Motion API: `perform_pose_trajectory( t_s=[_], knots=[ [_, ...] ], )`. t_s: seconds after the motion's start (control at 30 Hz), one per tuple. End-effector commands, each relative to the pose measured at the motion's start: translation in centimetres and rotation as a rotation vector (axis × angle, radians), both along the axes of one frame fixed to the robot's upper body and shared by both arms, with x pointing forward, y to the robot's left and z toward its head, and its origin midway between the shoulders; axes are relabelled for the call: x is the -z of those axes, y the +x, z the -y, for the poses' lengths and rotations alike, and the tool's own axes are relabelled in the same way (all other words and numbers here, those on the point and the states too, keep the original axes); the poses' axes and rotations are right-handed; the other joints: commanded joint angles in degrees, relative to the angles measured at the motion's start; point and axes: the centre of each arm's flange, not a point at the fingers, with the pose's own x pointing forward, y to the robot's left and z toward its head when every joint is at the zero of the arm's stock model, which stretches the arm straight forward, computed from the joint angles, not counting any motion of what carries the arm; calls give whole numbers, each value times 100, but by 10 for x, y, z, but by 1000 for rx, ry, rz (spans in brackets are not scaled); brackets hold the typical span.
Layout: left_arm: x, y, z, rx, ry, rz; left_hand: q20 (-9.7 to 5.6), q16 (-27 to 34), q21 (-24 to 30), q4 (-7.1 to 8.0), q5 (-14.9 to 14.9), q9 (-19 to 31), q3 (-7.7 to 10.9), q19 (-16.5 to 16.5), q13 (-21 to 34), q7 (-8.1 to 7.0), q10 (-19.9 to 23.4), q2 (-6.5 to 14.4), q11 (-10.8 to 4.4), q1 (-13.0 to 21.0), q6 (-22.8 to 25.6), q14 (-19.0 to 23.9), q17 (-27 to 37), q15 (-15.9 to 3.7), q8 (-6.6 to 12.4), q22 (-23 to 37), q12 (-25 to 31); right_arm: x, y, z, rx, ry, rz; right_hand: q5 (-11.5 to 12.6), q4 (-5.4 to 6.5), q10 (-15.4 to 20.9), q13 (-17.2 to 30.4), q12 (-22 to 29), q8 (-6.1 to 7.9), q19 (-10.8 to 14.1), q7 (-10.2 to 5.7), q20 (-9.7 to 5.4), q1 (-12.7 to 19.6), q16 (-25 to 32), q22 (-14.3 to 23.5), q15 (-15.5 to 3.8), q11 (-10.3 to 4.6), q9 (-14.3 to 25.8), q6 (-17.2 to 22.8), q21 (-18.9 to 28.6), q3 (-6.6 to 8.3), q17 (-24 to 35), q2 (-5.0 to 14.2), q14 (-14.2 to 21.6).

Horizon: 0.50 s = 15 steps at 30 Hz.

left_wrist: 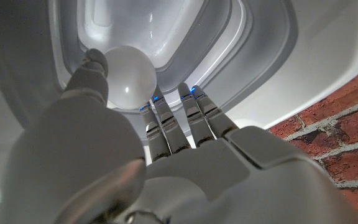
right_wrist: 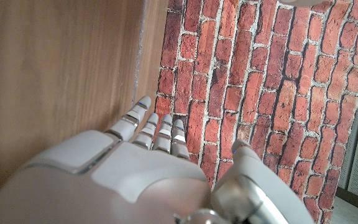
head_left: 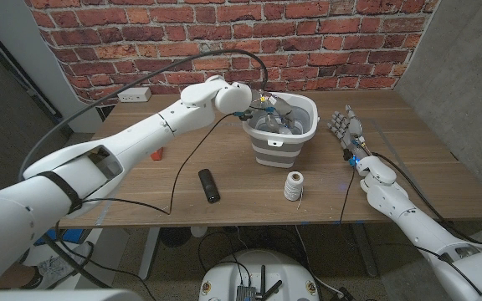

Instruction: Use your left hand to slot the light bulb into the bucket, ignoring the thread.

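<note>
The white collapsible bucket (head_left: 284, 140) with grey bands stands at the table's middle back. My left hand (head_left: 271, 109) reaches over its rim and down into it. In the left wrist view the round white light bulb (left_wrist: 129, 78) sits between the thumb and the fingers (left_wrist: 160, 121) of my left hand (left_wrist: 166, 162), pinched there above the bucket's white inside (left_wrist: 166, 31). The thread spool (head_left: 293, 186) stands upright on the table in front of the bucket. My right hand (head_left: 346, 130) stands upright right of the bucket, fingers apart, holding nothing.
A black remote (head_left: 209, 185) lies left of the spool. A small orange thing (head_left: 158, 153) lies under my left arm. A black cable (head_left: 178, 180) crosses the table. The brick wall (head_left: 308, 42) and a power strip (head_left: 135, 94) are behind.
</note>
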Motion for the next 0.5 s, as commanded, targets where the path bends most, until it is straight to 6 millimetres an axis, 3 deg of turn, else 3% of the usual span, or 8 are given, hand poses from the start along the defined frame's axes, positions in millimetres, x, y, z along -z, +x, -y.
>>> perform_pose_trajectory(
  t_s=[0.03,0.13,0.23,0.3,0.37,0.5],
  knots=[
    [-5,0,1,-49,30,-21,-218,-119,-104,43,-1,5,-66,-173,-56,1,-633,-61,10,-259,-429,-291,48,-874,-260,19,-272,2,-1,-1,-6,-3,-3,49,13,56,6,37,13,44,8,32,8,26,20,-23,20,28,38,-27,-14,12,272,-46],
    [-7,-1,1,-64,42,-28,-187,-183,-146,56,-16,1,-134,-260,-138,-21,-1050,-107,33,-409,-707,-485,41,-810,-443,17,-436,1,0,-1,-10,-6,-2,49,12,55,6,37,13,46,10,38,9,27,20,-23,22,28,39,-27,-15,11,272,-45],
    [-9,-4,1,-69,43,-36,-174,-197,-172,64,-26,-5,-170,-329,-192,48,-1207,-126,45,-495,-920,-561,23,-783,-575,15,-471,1,0,-2,-11,-5,-2,49,14,62,6,39,13,47,6,45,7,29,20,-22,25,28,40,-27,-17,10,272,-43],
    [-10,-5,1,-72,50,-35,-142,-245,-191,57,-38,-17,-199,-407,-274,102,-1569,-153,188,-574,-1209,-750,-18,-710,-765,12,-536,0,1,-2,-13,-6,-1,49,13,53,6,36,12,49,3,51,9,29,21,-14,26,28,39,-26,-16,9,273,-41],
    [-11,-6,0,-70,45,-36,-128,-257,-199,57,-52,-24,-228,-445,-323,63,-1725,-186,250,-629,-1352,-828,-42,-663,-865,10,-544,0,1,-2,-15,-6,0,49,14,59,6,38,14,48,4,50,8,27,21,-16,26,28,46,-27,-17,8,273,-47],
    [-13,-7,0,-79,57,-51,-80,-300,-226,53,-83,-34,-279,-562,-452,123,-2089,-238,337,-718,-1518,-1079,-110,-547,-1026,2,-559,-1,2,-3,-16,-7,0,50,14,57,6,37,13,47,0,54,10,26,21,-10,26,28,44,-28,-17,5,273,-49]
  ],
)
